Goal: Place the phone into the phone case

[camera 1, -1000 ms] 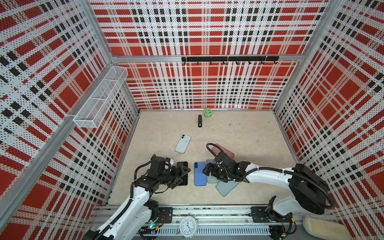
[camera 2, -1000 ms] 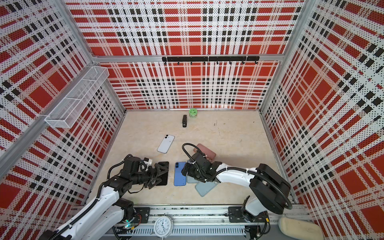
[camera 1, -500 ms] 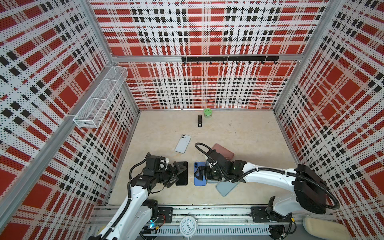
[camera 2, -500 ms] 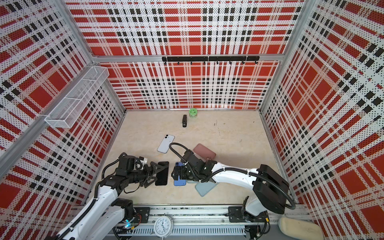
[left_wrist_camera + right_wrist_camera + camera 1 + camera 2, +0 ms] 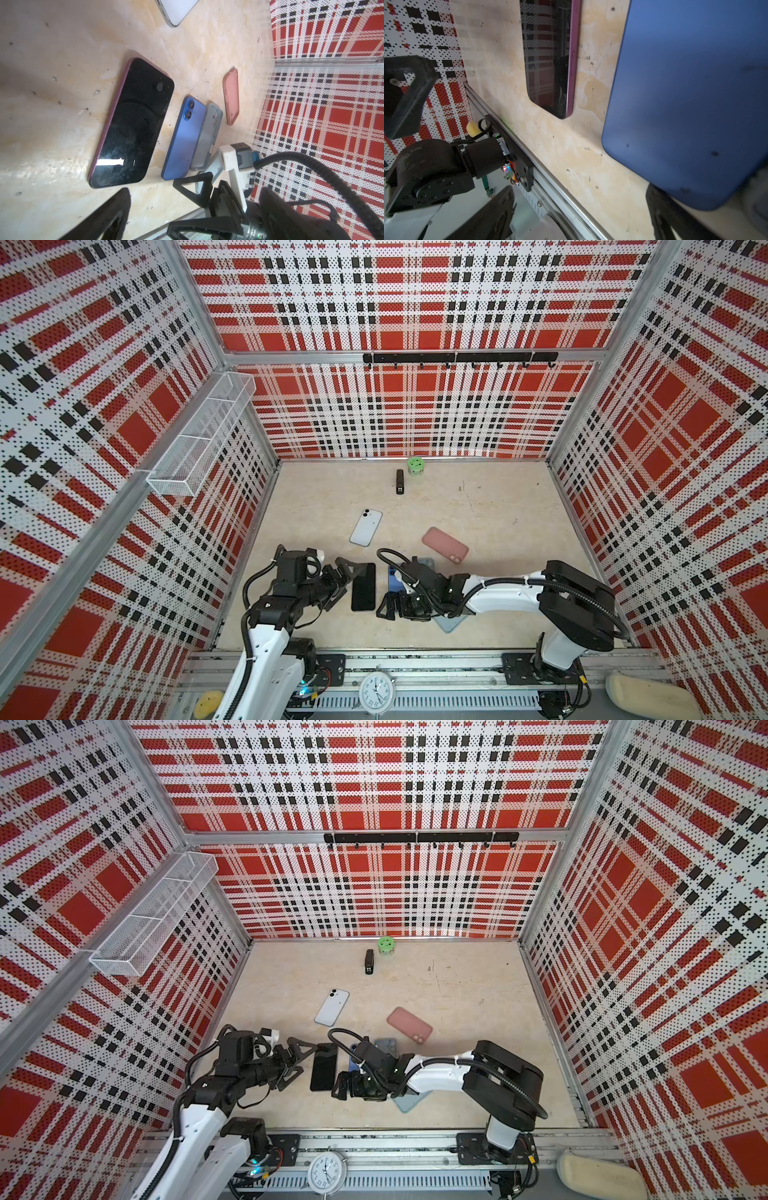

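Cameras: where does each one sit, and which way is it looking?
Both top views: high at the front, looking down on the table; both arms show.
Left wrist: low on the left arm, facing black phone, blue phone, pink case; right gripper shows.
Right wrist: on the right arm, close over the blue phone, facing the left arm's base.
Shared: both wrist views catch the black phone and blue phone.

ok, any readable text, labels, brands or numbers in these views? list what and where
Nothing reads clearly enough to quote.
Clock dial: numerals, too small to read.
Black motor housing in the left wrist view: small white print, blurred.
Black-screen phone, blue phone, grey case, pink case, white phone: no text visible.
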You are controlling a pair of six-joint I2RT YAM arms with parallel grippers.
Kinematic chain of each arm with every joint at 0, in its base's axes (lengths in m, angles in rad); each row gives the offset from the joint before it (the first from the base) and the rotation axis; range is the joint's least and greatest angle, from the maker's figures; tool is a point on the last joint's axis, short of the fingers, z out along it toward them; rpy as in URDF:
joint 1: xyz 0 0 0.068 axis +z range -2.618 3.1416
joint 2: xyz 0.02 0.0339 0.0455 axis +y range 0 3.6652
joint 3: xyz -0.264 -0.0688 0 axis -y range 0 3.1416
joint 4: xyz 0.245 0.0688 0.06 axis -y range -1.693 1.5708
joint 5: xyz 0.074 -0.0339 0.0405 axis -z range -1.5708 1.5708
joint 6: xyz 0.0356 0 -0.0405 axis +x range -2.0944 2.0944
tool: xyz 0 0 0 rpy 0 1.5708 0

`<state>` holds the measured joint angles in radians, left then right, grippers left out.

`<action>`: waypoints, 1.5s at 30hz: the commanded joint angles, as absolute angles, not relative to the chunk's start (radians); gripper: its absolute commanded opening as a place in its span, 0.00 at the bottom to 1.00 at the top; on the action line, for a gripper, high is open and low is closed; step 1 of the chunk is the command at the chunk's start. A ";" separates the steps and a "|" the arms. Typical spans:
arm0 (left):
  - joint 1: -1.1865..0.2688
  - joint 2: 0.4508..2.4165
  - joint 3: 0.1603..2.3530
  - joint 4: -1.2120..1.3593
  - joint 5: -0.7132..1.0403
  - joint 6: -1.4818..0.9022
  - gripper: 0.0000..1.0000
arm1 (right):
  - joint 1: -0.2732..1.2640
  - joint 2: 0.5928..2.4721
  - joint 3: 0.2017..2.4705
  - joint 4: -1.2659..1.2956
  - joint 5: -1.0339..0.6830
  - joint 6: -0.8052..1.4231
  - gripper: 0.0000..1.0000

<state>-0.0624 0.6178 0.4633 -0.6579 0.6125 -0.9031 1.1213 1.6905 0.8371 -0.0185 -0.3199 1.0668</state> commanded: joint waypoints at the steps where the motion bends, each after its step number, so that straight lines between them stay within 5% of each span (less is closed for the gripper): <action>1: -0.055 0.610 0.505 -0.663 0.567 -0.923 0.99 | 1.106 1.718 0.831 0.018 -0.277 1.083 1.00; 15: -0.052 0.791 0.559 -0.531 0.509 -0.913 1.00 | 0.892 1.845 0.994 -0.098 -0.338 1.015 1.00; 36: -0.135 1.493 0.967 -0.431 0.490 -0.800 0.99 | 0.617 2.121 1.471 -0.317 -0.450 0.920 1.00; 45: -0.147 1.464 0.925 -0.447 0.436 -0.928 1.00 | 0.591 2.171 1.626 -0.410 -0.480 0.726 1.00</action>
<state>-0.1593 1.5234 0.9630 -0.4435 0.4801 -0.8654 0.5961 2.1174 1.5578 -0.3859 -0.4500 0.8238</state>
